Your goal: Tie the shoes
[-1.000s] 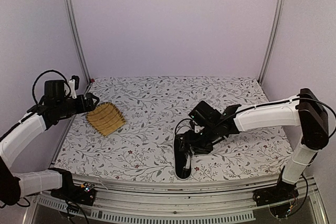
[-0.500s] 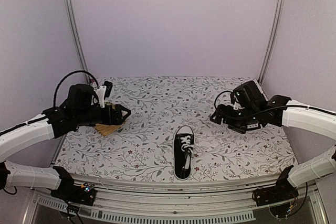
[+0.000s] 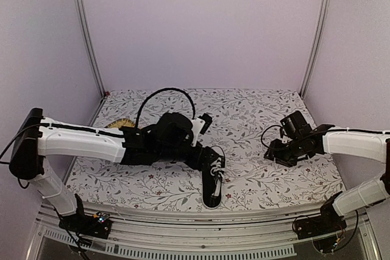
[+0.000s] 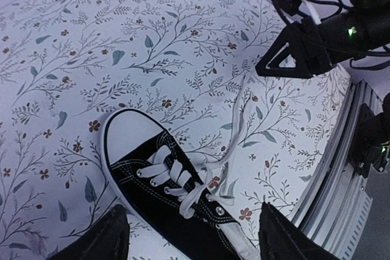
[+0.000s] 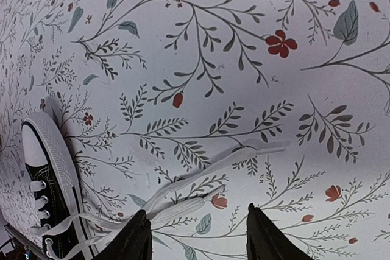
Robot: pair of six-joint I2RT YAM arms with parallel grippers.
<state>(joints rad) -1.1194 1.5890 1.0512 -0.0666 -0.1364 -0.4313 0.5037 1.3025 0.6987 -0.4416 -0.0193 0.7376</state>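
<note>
While the left gripper [image 4: 194, 208] is being held directly over the black canvas sneaker [image 4: 159, 182], its two fingers [image 4: 100, 240] are being held apart. One finger is showing on each side of the shoe's laced throat, and nothing is being clamped between them.

The sneaker is lying upright on its sole on the floral tablecloth [image 3: 262, 181], close to the near edge and a little right of the middle. Its white toe cap [image 4: 131, 132] is being pointed toward the far edge and its heel toward the near edge. The white laces [image 4: 183, 196] are lying loose. They are crossed over the eyelets, and one loose end [image 4: 234, 126] is being trailed across the cloth on the shoe's right side, toward the right gripper [image 3: 275, 150].

That gripper is being held low over the cloth to the right of the sneaker and apart from it. Its jaws are likewise being held apart with nothing between them. In the right wrist view, lace ends [image 5: 183, 207] are being seen lying flat on the cloth just ahead of its fingertips [image 5: 137, 235], untouched.

In the overhead view the left arm is being shown reaching from the left edge across the table to the shoe. A yellow woven mat [image 3: 120, 124] is being partly hidden behind it near the left edge.
</note>
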